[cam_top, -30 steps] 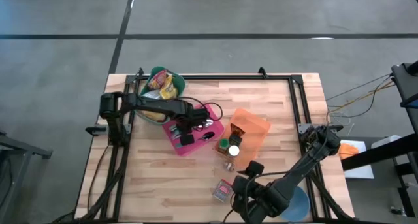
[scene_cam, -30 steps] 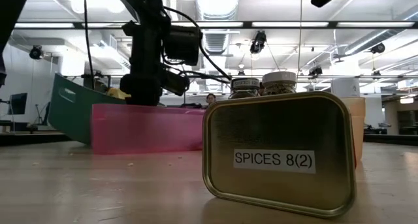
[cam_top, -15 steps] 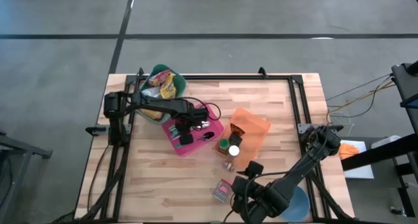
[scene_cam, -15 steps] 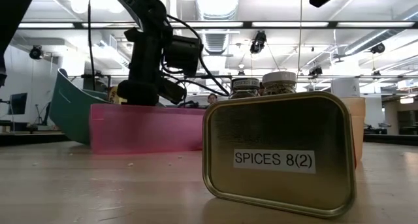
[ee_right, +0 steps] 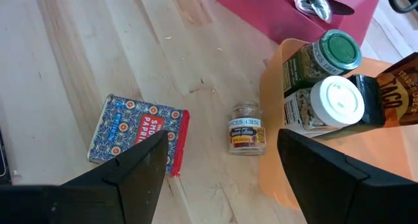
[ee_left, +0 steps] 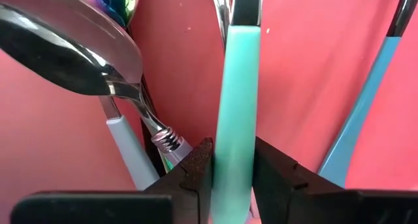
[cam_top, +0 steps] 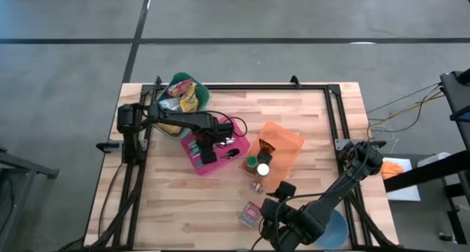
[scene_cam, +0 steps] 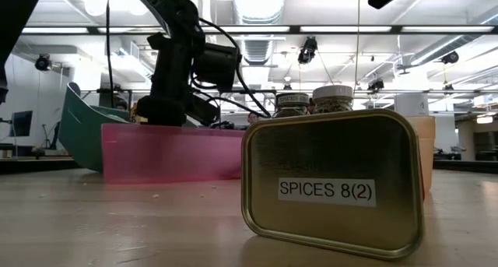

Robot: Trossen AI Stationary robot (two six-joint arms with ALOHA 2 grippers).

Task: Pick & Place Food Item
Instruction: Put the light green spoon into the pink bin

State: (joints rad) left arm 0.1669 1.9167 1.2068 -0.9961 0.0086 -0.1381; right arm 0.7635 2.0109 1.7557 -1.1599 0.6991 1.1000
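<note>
My left gripper (cam_top: 208, 148) points down into the pink tray (cam_top: 211, 171) and is shut on a mint-green utensil handle (ee_left: 233, 93) lying among other cutlery. In the low view the tray's wall (scene_cam: 171, 154) hides its fingertips. My right gripper (ee_right: 222, 136) hangs open and slanting down over the table's near right part, with nothing between its fingers. Below it, on the wood, a blue-and-red spice tin (ee_right: 140, 136) lies flat and a small spice jar (ee_right: 246, 129) lies on its side. Two jars (ee_right: 326, 87) and a taco packet (ee_right: 398, 93) stand in the orange bin (cam_top: 290, 145). My left gripper pinches the mint-green handle (ee_left: 233, 142) between its two fingers (ee_left: 196, 168), one on each long side. The fingers come from above, pointing down, and lie across the handle. The handle lies in the pink tray, over the other cutlery.
A steel spoon (ee_left: 72, 54), a pale blue handle (ee_left: 124, 145) and a blue handle (ee_left: 366, 100) lie close beside the held one. A green bowl (cam_top: 183, 98) of packets stands at the far left. A blue bowl (cam_top: 334, 230) sits at the near right edge.
My left gripper has tipped a little while staying inside the pink tray, and the tray has slid slightly toward the table's left edge. My right gripper has kept still.
</note>
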